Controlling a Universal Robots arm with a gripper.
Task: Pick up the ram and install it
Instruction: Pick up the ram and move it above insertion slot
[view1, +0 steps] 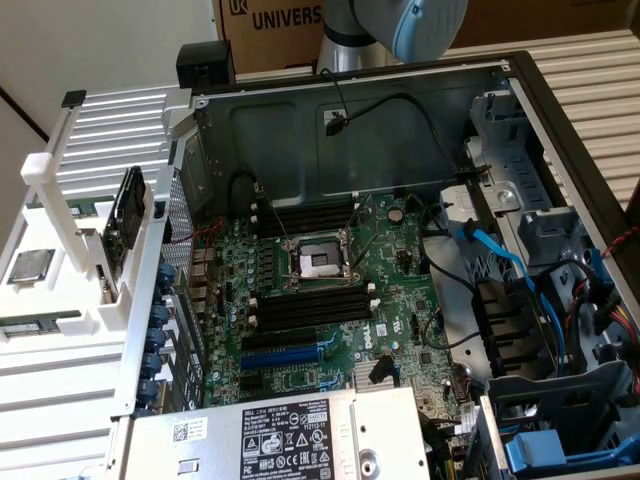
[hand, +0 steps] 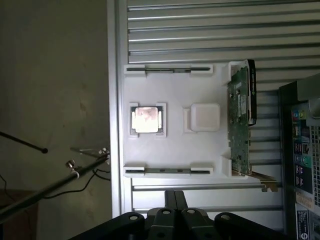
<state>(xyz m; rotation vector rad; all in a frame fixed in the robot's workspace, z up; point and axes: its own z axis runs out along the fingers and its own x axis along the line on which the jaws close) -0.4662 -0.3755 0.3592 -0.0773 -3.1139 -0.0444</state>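
two ram sticks sit in a white tray (view1: 90, 322) at the left of the exterior frame, beside an open computer case (view1: 350, 130); the nearer ram stick (hand: 167, 171) and the farther ram stick (hand: 168, 69) flank a processor (hand: 147, 119). the gripper (hand: 175, 197) hovers high above the tray, fingers pinched together, holding nothing.

The grey-blue robot arm (view1: 420, 25) is being cut off by the exterior view's upper edge; the black gripper (hand: 175, 195) is being cropped by the wrist view's edge.
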